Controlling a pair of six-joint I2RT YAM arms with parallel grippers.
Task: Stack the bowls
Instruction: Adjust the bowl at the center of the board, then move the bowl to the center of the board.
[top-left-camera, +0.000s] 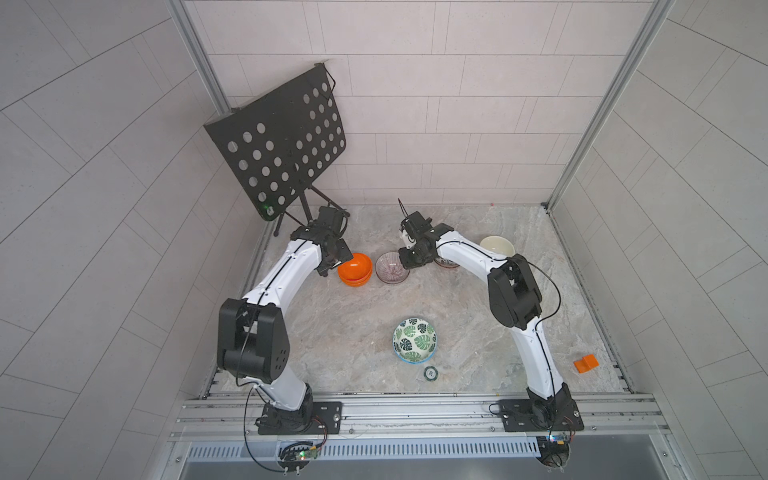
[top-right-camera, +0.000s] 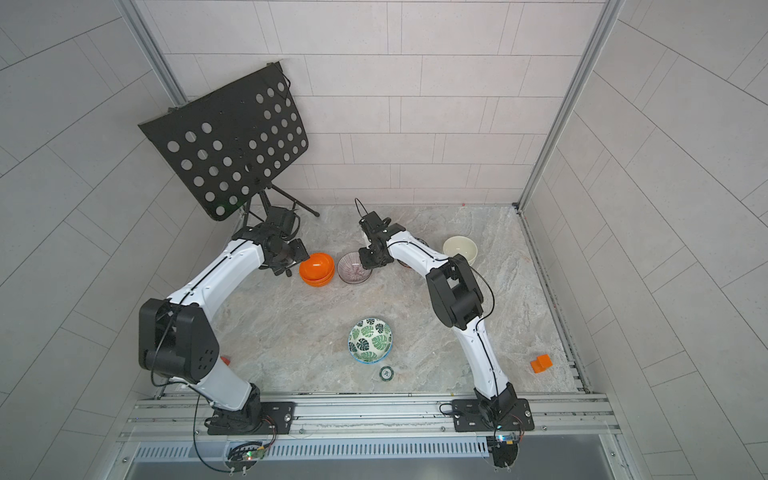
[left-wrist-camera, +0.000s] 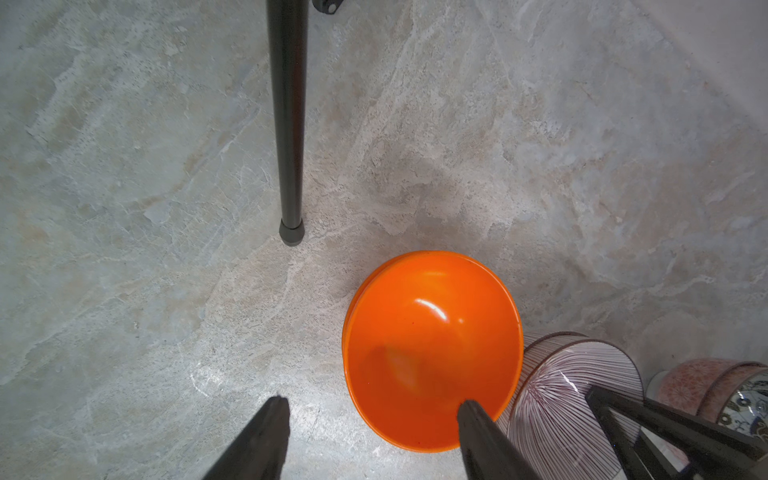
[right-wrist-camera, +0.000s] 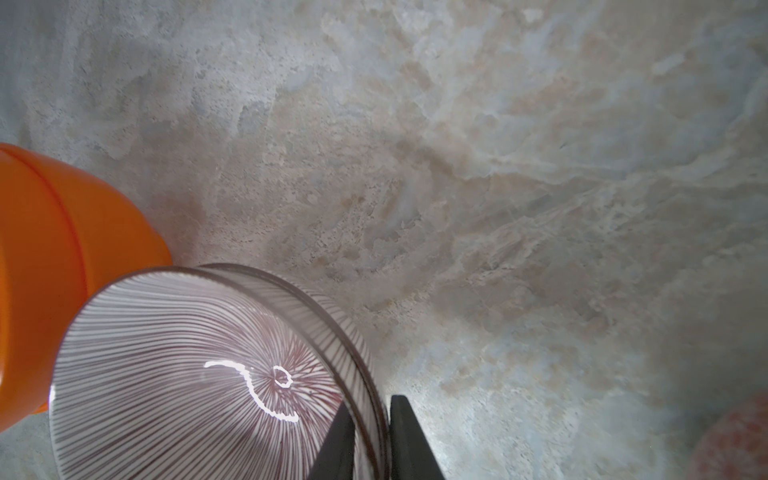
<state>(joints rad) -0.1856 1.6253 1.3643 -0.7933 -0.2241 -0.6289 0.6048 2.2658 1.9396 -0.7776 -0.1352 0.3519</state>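
Table (top-left-camera: 478, 299), far middle: purple striped bowl (top-left-camera: 390, 269) gripped by its rim.
The nested orange bowls (top-left-camera: 354, 268) stand just beside it. My right gripper (right-wrist-camera: 370, 434) is clamped on that rim, one finger inside; my left gripper (left-wrist-camera: 374, 405) hangs, jaws apart, above the orange bowls. Next, I judge: a straight lift, clear of them.

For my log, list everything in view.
orange bowls: two nested, orange, back left
purple striped bowl: count unclear, purple-white, beside them
cream bowl: one, cream, back right
pinkish bowl: count unclear, pinkish, under right arm
green leaf bowl: maybe two, green-white, front centre
disc: one, green-rimmed, front centre
block: one, orange, front right
music stand: one, black, back left
table: one, marbled grey
left gripper: black, open, at orange bowls
right gripper: black, shut on purple striped bowl
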